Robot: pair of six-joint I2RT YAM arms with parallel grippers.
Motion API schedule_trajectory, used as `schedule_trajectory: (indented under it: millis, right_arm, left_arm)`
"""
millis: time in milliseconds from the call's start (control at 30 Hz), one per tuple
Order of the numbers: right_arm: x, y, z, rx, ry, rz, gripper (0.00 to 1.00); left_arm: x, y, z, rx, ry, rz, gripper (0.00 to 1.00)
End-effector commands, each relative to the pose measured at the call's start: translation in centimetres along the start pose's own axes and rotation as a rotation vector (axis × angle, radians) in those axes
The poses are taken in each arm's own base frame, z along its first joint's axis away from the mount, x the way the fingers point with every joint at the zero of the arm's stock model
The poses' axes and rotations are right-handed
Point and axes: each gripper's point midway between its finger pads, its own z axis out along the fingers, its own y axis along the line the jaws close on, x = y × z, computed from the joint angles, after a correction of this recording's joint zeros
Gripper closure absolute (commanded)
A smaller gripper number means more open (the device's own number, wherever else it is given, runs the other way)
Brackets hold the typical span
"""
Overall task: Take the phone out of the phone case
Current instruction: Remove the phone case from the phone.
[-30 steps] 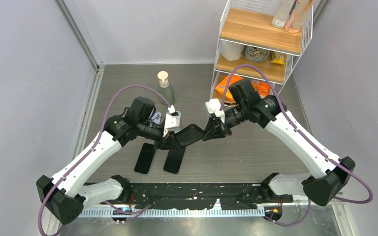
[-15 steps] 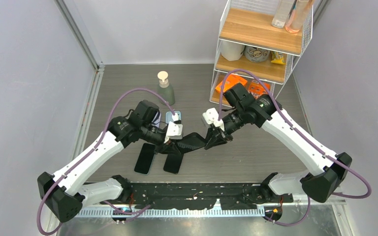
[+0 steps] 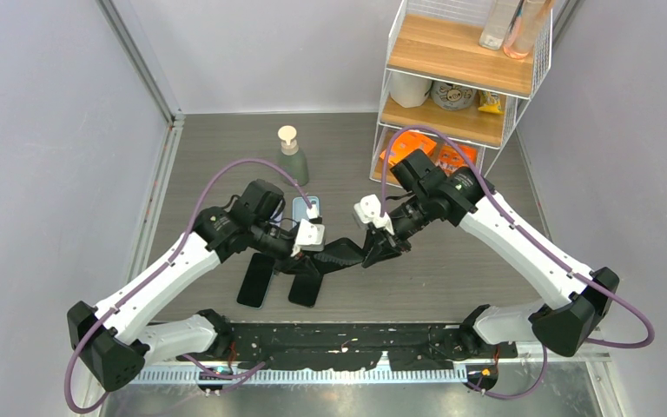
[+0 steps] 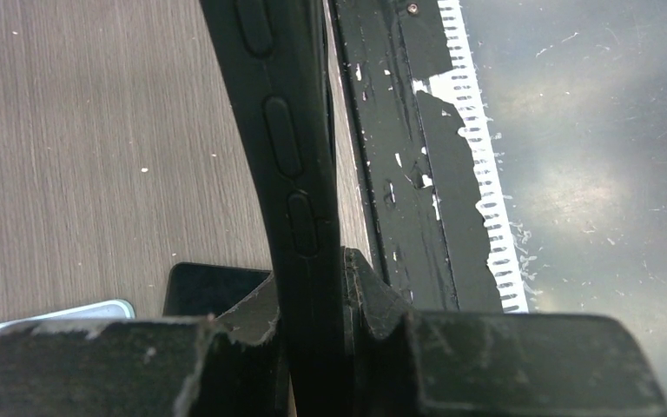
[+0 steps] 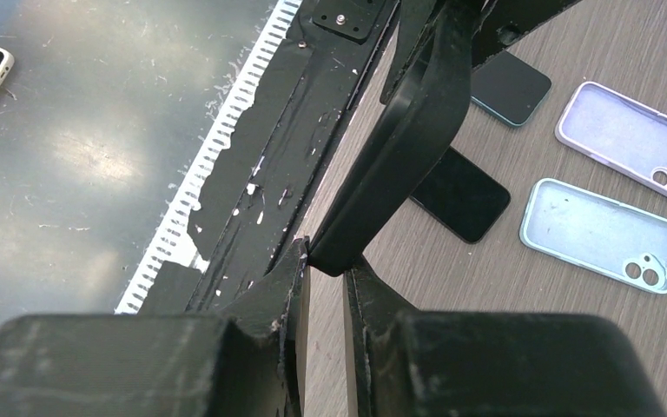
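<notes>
A black phone case (image 3: 340, 251) hangs in the air between both grippers, above the table's middle front. My left gripper (image 3: 310, 258) is shut on its left end; the left wrist view shows the case's button edge (image 4: 282, 156) clamped between the fingers (image 4: 317, 291). My right gripper (image 3: 373, 252) is shut on its right corner; the right wrist view shows the case (image 5: 408, 148) bowed, its corner pinched at the fingertips (image 5: 326, 261). I cannot tell whether a phone is inside it.
Two dark phones (image 3: 256, 280) (image 3: 307, 287) lie flat under the held case. A light blue case (image 5: 604, 234) and a lilac case (image 5: 630, 139) lie empty behind them. A soap dispenser (image 3: 292, 155) stands further back. A wire shelf (image 3: 452, 87) stands back right.
Both grippers have moved slightly toward the front with the case between them. The right gripper has turned a little; the case lies flatter and more bowed.
</notes>
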Motion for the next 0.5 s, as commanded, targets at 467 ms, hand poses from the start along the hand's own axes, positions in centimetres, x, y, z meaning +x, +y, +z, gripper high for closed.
schedule_trajectory:
  millis: [467]
  right_arm:
    - [-1.9, -5.8, -1.2, 0.195, 0.039, -0.324, 0.95]
  left_arm:
    - [-1.6, -6.1, 1.3, 0.298, -0.124, 0.175, 1.00]
